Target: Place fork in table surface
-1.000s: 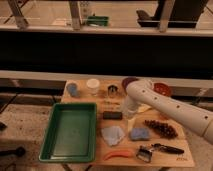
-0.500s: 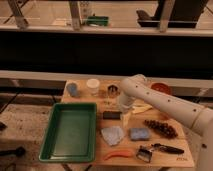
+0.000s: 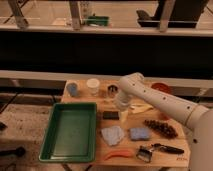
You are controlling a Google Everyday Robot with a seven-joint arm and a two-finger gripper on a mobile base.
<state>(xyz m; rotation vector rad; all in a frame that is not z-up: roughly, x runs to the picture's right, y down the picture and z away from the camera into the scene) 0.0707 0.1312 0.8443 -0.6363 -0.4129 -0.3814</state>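
- Over the middle of the light tan wooden tabletop, the white arm comes in from 4 o'clock, rises to a rounded elbow near the back edge, then folds straight down.
- The gripper points down at the wood, close above it, with the small black rectangular block just beside it at 9 o'clock.
- The fingers look spread, and I can't see anything pinched between them.
- The thin dark metal fork is hard to pick out. My best read is a slim sliver lying flat on the table at 10 o'clock from the gripper, between the black block and the small shiny metal cup.
- I can't tell whether it touches the gripper.
- A flat, smooth cream-yellow piece lies at 2 o'clock from the gripper.
- A deep green plastic tray with a glossy rim takes up the 8 o'clock part of the table.
- Along the back edge sit a round blue cup, a white cup and a reddish bowl.
- Nearer the front are a crumpled pale blue cloth, a blue sponge, a bumpy dark bunch of grapes, a curved orange piece and a black-handled peeler.
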